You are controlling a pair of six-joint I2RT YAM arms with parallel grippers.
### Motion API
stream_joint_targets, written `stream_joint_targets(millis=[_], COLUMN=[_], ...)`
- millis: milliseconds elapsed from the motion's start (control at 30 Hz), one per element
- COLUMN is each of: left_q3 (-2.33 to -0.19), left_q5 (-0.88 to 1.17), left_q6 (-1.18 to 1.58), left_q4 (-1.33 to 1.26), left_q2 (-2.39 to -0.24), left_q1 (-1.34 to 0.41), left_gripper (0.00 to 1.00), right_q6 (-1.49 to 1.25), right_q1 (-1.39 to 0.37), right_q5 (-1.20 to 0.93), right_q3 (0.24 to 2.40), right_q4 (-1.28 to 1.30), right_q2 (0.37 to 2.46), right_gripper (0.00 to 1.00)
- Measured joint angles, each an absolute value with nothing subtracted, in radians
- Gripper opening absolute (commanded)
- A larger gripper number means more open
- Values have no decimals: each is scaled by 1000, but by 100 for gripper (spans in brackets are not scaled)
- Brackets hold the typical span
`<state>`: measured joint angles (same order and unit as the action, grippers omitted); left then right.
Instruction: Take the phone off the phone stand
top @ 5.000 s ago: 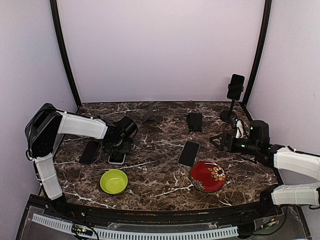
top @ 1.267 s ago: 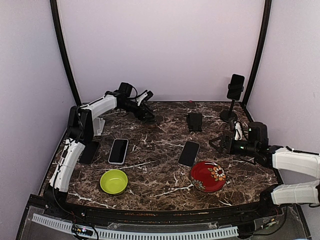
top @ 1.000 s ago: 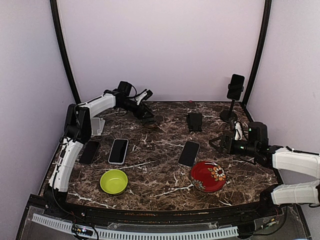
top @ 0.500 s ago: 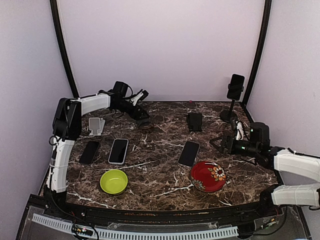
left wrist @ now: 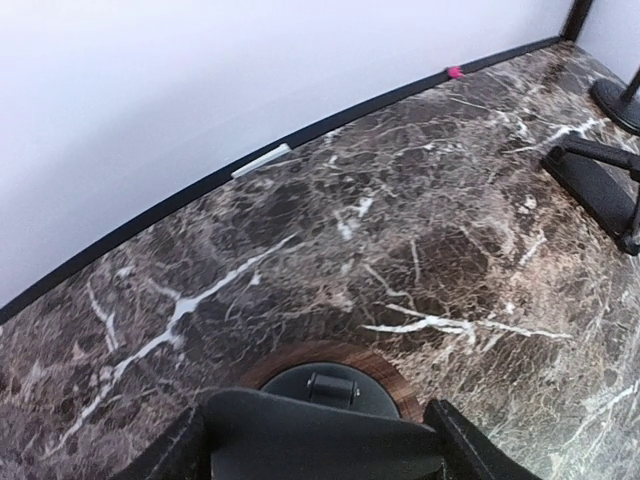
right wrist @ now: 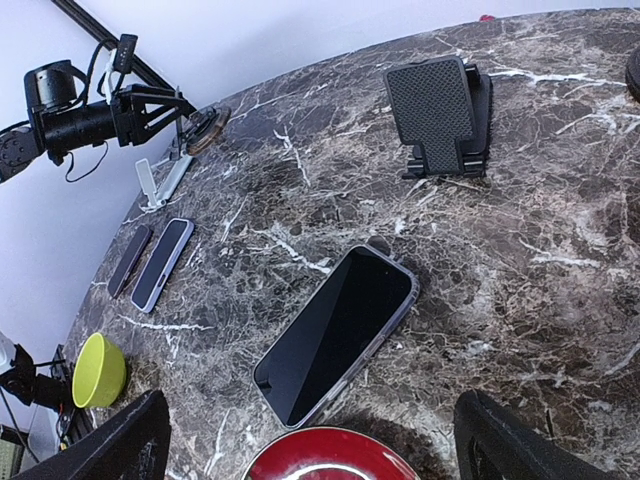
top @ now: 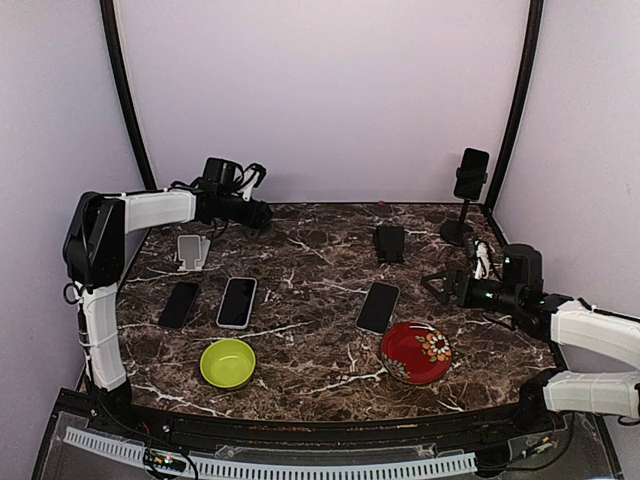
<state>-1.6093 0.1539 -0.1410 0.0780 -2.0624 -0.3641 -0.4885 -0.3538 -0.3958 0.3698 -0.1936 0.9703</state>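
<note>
A dark phone (top: 471, 172) is clamped upright on a tall black stand (top: 459, 230) at the back right corner. My left gripper (top: 247, 208) is at the back left, shut on a small black stand with a round wood-rimmed base (left wrist: 325, 385). The stand's black plate fills the gap between the fingers in the left wrist view. My right gripper (top: 447, 283) is open and empty, low over the table at the right. It points at a dark phone (right wrist: 340, 335) lying flat.
A white phone (top: 237, 300) and a dark phone (top: 180, 303) lie flat at the left. A white stand (top: 190, 248) is behind them. A black mesh stand (top: 389, 242) sits mid-back. A green bowl (top: 227, 362) and a red bowl (top: 415, 352) sit near the front.
My left gripper has swung left along the back wall, taking the small round-based stand with it. The right arm has barely moved.
</note>
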Motion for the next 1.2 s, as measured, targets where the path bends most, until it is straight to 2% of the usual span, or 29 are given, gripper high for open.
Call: stream_joint_targets(millis=[400, 1033, 1200], left_q3=[-1347, -1277, -1277], left_q5=[-133, -334, -358], left_q6=[76, 257, 279], left_q4=[-80, -176, -186], left_q2=[-1963, -1963, -1969], left_q1=[-377, -451, -465], left_gripper=[42, 44, 49], right_q6=[-496, -508, -508], right_q1=[-354, -354, -354], right_q5=[-393, -381, -377], right_q3=[370, 371, 376], right_q4=[-178, -177, -171], right_q2=[962, 970, 974], right_gripper=[99, 99, 99])
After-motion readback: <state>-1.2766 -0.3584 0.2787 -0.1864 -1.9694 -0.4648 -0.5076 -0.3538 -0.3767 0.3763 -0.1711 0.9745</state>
